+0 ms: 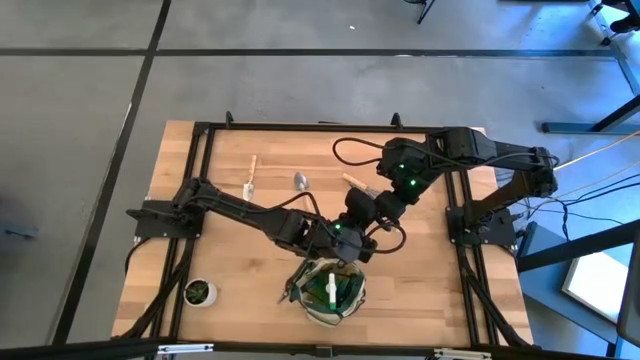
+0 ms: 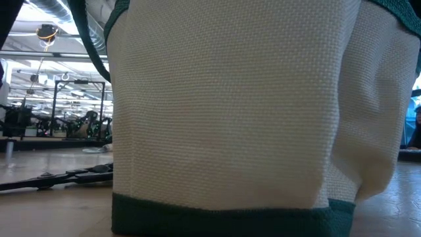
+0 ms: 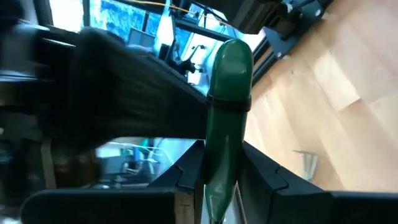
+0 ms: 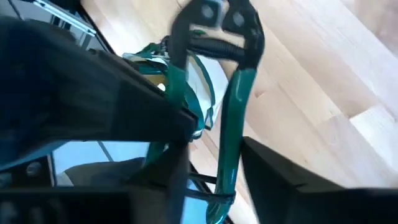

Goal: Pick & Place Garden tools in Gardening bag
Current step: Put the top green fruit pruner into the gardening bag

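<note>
Looking down, we see a wooden table (image 1: 230, 260) with the left arm (image 1: 240, 210) reaching in from one side and the right arm (image 1: 470, 150) from the other. They meet over the middle, just behind the bag (image 1: 345, 305). The bag stands upright near the front edge. In the low view its pale woven side (image 2: 230, 105) with a dark green bottom band fills nearly everything. Something white (image 1: 329, 288) lies inside its open mouth.

The left gripper (image 1: 352, 243) hangs just beside the bag's rim, and the right gripper (image 1: 372, 218) sits close behind it, almost touching. Between them is a green tool (image 3: 229, 112). In the left wrist view its rounded green handle with a dark band runs up between the left fingers (image 3: 186, 177), which press against it on both sides. In the right wrist view the same tool (image 4: 235, 118) shows a dark metal head with bolts, and its green shaft passes between the right fingers (image 4: 273, 168). Those fingers are standing loose around it, and we cannot tell whether they are opening or closing.

A small pot (image 1: 198, 292) stands near the front left corner, well apart from the bag. Toward the back of the table lie a wooden-handled trowel (image 1: 251, 176), a small metal piece (image 1: 300, 181) and another wooden handle (image 1: 352, 181).
</note>
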